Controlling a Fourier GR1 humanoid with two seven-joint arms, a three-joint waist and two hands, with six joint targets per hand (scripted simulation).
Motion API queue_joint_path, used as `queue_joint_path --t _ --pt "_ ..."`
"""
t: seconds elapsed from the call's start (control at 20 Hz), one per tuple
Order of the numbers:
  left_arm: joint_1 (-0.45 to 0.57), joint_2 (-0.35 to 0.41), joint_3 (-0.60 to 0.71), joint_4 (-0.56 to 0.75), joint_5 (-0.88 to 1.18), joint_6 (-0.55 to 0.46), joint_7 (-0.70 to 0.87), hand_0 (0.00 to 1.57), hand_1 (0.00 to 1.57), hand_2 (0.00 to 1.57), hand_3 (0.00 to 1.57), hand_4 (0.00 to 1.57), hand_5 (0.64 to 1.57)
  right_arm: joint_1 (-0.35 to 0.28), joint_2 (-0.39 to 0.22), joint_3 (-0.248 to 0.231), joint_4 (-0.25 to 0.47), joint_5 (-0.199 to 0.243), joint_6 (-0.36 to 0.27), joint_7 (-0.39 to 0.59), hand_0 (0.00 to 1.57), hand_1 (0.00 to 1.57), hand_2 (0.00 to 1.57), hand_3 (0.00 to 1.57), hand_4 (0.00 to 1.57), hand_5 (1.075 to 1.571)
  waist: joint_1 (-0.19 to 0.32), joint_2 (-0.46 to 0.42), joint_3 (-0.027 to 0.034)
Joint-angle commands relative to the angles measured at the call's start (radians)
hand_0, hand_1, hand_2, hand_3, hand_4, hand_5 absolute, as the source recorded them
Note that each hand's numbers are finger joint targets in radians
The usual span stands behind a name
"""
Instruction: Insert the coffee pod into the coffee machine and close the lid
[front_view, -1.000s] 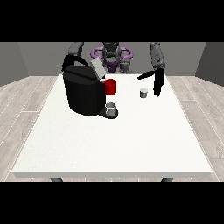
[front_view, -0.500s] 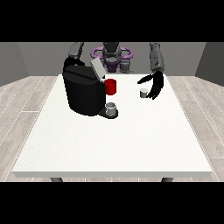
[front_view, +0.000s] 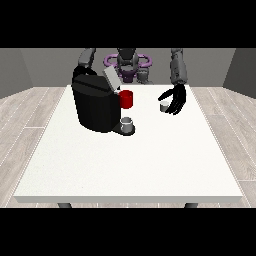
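Front view: coffee pod (front_view: 163, 106) — small, light, rigid, likely tippy — sits beside the hand at the view's right (front_view: 175, 99), fingers relaxed, holding nothing; grasp its sides.

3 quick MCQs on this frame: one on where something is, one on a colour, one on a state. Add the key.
1. Where is the coffee pod?
A. on the table beside the hand at the view's right
B. inside the machine
C. on the floor

2. What colour is the mug by the coffee machine?
A. blue
B. red
C. green

3. The machine's lid is:
A. shut flat
B. raised
C. lying on the table

Key: A, the pod sits at the hand; B, the mug is red; B, the lid tilts up.
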Motion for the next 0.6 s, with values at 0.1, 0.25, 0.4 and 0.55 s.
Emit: queue_joint_path --t 0.1,0.25,0.4,0.55 --pt "-0.053 -0.019 0.015 0.059 -0.049 0.103 -0.048 0.69 0.69 0.85 0.65 0.29 1.571 -0.040 0.007 0.004 -0.007 0.009 -0.025 0.053 0.00 0.00 0.00 0.00 0.52 1.571 -0.005 0.009 -0.0003" --pt "-0.041 -0.022 0.027 0.110 -0.061 0.140 -0.117 0.82 0.82 0.97 0.74 0.39 1.571 -0.051 0.001 0.001 -0.010 0.016 -0.031 0.042 0.00 0.00 0.00 0.00 0.49 1.571 -0.003 0.025 -0.0004" --pt "-0.072 0.028 0.031 0.119 -0.094 0.174 -0.131 0.97 0.97 1.09 0.86 0.32 1.571 -0.049 -0.005 -0.024 0.000 -0.010 -0.013 -0.013 0.00 0.00 0.00 0.00 0.51 1.571 -0.022 0.062 -0.0002" --pt "-0.069 0.018 -0.021 0.130 -0.157 0.178 -0.089 0.90 0.90 1.01 0.78 0.31 1.571 -0.083 0.005 -0.035 0.017 -0.026 -0.015 -0.019 0.00 0.00 0.00 0.00 0.49 1.571 -0.011 0.065 0.0000"
